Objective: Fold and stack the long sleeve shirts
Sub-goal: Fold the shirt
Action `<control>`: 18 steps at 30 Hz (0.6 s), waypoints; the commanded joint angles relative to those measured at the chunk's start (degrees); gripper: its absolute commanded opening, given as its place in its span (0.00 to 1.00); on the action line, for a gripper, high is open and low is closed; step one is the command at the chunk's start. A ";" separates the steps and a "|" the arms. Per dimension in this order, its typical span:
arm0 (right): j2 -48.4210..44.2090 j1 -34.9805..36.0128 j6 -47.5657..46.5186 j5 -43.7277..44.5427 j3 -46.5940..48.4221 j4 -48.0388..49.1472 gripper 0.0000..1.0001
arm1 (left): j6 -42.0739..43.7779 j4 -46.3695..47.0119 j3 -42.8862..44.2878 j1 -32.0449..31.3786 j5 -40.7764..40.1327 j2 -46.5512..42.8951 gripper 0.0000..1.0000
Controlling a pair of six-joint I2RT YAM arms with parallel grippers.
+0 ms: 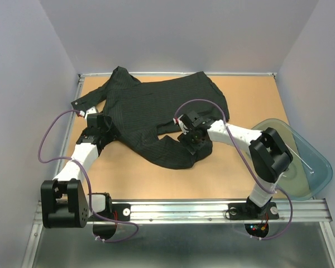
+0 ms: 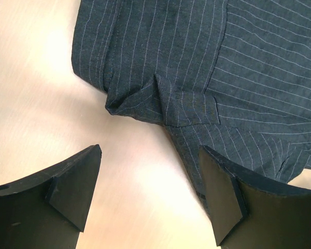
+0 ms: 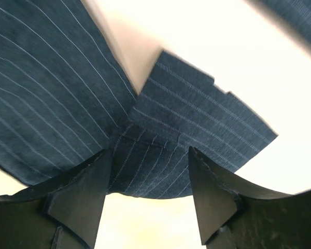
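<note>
One black long sleeve shirt [image 1: 156,109] lies rumpled across the middle and far half of the tan board tabletop [image 1: 251,106]. One cuffed sleeve reaches toward the left edge and another curves toward the near centre. At the tabletop's right edge we see a round-cornered tub [image 1: 315,164] of translucent blue-green plastic, partly hidden behind the right arm [image 1: 271,153]; what it holds we cannot make out. The cloth is thin and dark, lined with fine pale pinstripes. It buckles into soft creases and a small peaked fold near the left gripper [image 2: 150,150], whose matte black, wedge-shaped fingers stand wide apart over bare tabletop. The shirt's edge lies just beyond their tips, and one finger overlaps it. The right gripper [image 3: 147,150] hangs over a flat, square-cornered cuff, its fingers spread to either side of the fabric and not pressed onto it.
</note>
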 commanded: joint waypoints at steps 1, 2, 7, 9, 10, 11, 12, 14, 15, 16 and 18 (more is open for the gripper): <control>-4.03 -0.95 -1.95 -1.82 5.22 0.21 0.68 | 0.78 1.31 0.81 0.18 -1.14 -0.13 0.86; -4.30 -1.65 -1.95 -2.08 5.49 0.21 0.69 | 0.78 1.39 0.81 0.10 -1.14 -0.13 0.86; -2.21 -6.14 -3.35 -0.59 6.81 0.21 0.69 | 0.69 1.39 0.72 0.10 -0.70 0.04 0.86; -0.54 -6.49 -4.14 0.55 7.51 0.13 0.68 | 0.78 1.39 0.72 0.18 -0.78 0.13 0.86; 0.17 -6.50 -4.32 0.90 7.69 0.21 0.68 | 0.86 1.39 0.72 0.10 -0.87 0.13 0.86; 1.57 -6.58 -5.10 0.56 7.95 0.21 0.68 | 0.95 1.31 0.81 0.10 -0.87 0.13 0.86; 2.19 -6.50 -5.55 -0.31 8.22 0.30 0.68 | 0.95 1.31 0.72 0.10 -0.96 -0.04 0.86; 3.51 -6.58 -6.16 -0.67 8.39 0.30 0.68 | 1.04 1.22 0.63 0.10 -1.05 -0.13 0.86; 4.65 -6.58 -6.86 -0.59 8.39 0.39 0.68 | 0.95 1.22 0.63 0.10 -1.05 -0.13 0.86; 5.18 -6.58 -7.13 -0.76 8.39 0.48 0.69 | 1.04 1.30 0.63 0.10 -0.96 -0.31 0.86; 5.97 -6.58 -8.18 -2.42 8.22 0.65 0.71 | 0.95 1.39 0.55 0.10 -0.70 -0.13 0.86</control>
